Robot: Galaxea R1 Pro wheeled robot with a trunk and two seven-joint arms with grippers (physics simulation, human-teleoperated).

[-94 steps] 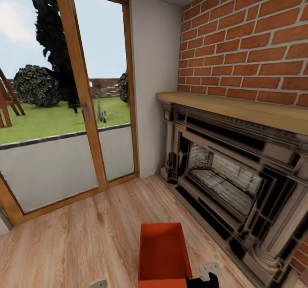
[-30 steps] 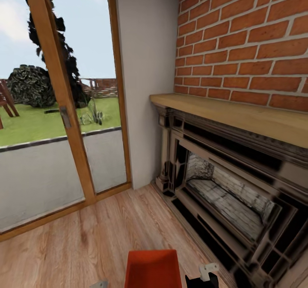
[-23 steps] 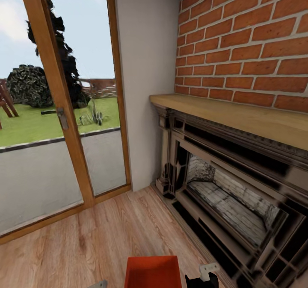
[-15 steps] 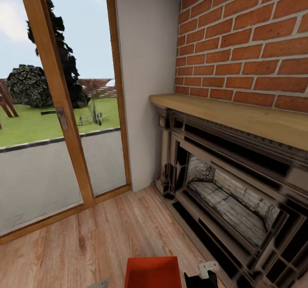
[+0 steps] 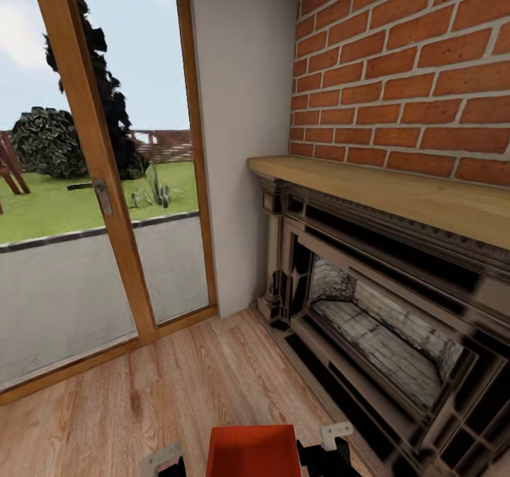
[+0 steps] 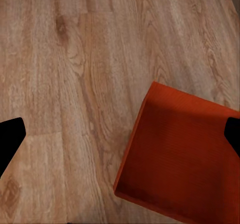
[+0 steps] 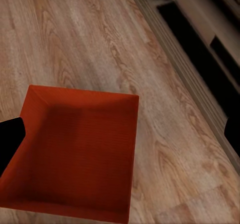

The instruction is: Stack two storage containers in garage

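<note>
While the garage is nowhere to be seen, the job looks barely begun: one storage container (image 5: 253, 451) sits on the light wood-plank floor (image 5: 127, 399) of the living room, just beside the foot of the fireplace (image 5: 382, 307) and not far from the glass doors (image 5: 92, 180). The left gripper (image 5: 166, 459) and right gripper (image 5: 329, 447) hang low on either side of the bin, close to its walls. In both wrist views the dark fingertips sit wide apart at the frame edges with the orange bin below, so both grippers look spread and holding nothing, though from the head view I cannot tell whether they touch it. The second container isn't anywhere I can pick out. I'd say everything remains: lifting this bin, carrying both away, and stacking them.
</note>
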